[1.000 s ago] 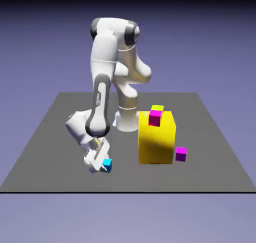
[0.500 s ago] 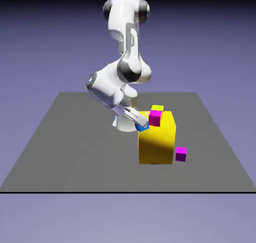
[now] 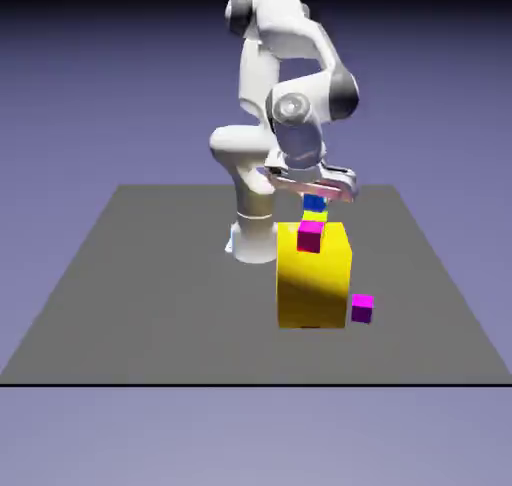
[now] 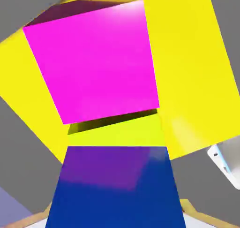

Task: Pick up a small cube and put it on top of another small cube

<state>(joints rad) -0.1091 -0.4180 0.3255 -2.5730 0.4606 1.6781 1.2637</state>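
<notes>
Though exterior-only, magenta cube (image 3: 362, 309) (tabletop (image 3: 180, 324))

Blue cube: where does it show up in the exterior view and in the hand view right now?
Exterior view: the blue cube is right of centre, just under the gripper and above the yellow-green cube.
Hand view: bottom middle, large, cut off by the lower edge.
Shared landmark: the magenta cube on the big yellow block, upper left of centre in the hand view.
</notes>
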